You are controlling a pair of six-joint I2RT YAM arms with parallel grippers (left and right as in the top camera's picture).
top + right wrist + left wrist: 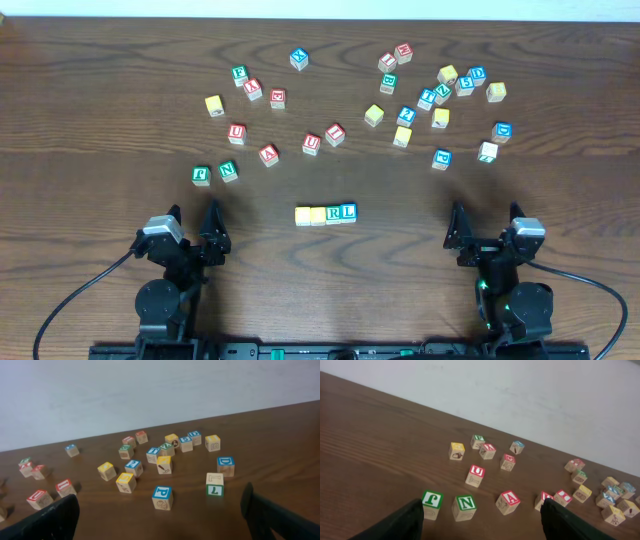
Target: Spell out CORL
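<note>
CORL row (326, 213) set at near centre, seemingly complete; left gripper (193, 215), right gripper (487, 215) spread, empty; next, only checking alignment.

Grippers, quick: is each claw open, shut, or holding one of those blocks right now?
Left gripper: open, holding nothing.
Right gripper: open wide, holding nothing.

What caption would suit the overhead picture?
Cube row ending R, L, between the open left gripper and open right gripper.
</note>
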